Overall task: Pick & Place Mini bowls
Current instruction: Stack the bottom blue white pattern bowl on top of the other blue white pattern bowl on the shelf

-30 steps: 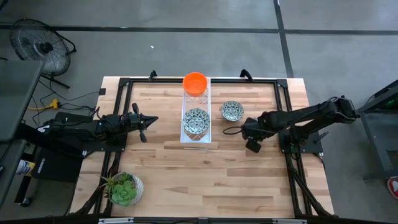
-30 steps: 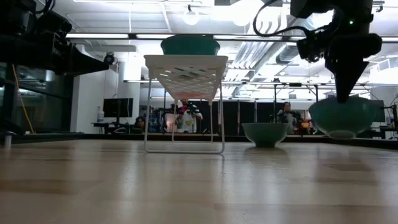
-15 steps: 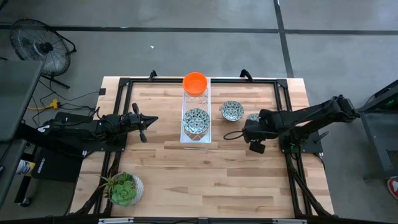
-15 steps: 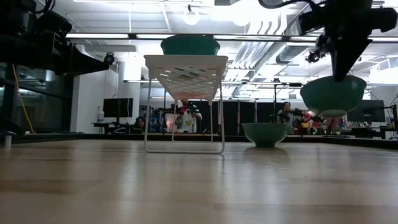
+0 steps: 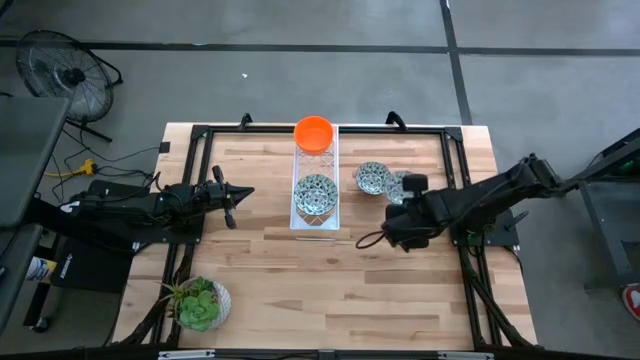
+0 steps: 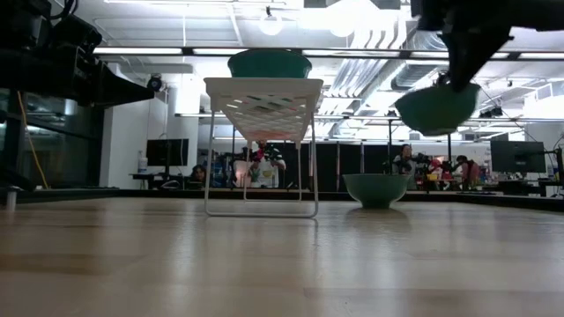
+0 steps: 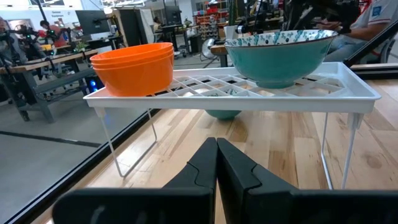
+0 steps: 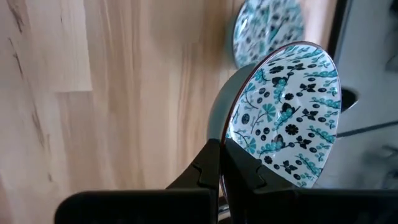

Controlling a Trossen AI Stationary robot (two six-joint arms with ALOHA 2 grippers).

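Note:
A white wire rack (image 5: 315, 215) stands mid-table with an orange mini bowl (image 5: 314, 132) at its far end and a patterned mini bowl (image 5: 314, 193) nearer; in the left wrist view the orange one (image 7: 134, 65) looks like a stack. Another patterned bowl (image 5: 372, 178) sits on the wood right of the rack. My right gripper (image 5: 398, 202) is shut on a further patterned bowl (image 6: 436, 107), held in the air right of the rack. My left gripper (image 5: 245, 192) waits shut, level, left of the rack. My right gripper pinches the patterned bowl's rim (image 8: 225, 134) between its two fingers (image 8: 208, 163), one on the inner face and one on the outer wall. The fingers slant down from above. The bowl is lifted clear of the table and tilted, its inside turned sideways.
A potted green plant (image 5: 200, 303) stands at the near left corner. Black frame rails (image 5: 455, 160) run along the table's edges. The bowl on the wood (image 8: 267, 28) lies just beyond the held one. Bare wood stretches across the near half.
My right gripper has risen and gone toward the table's left, toward the rack, rolling as it went. The patterned bowl has gone with it, from low over the table to well above it, and has tipped from nearly level to tilted.

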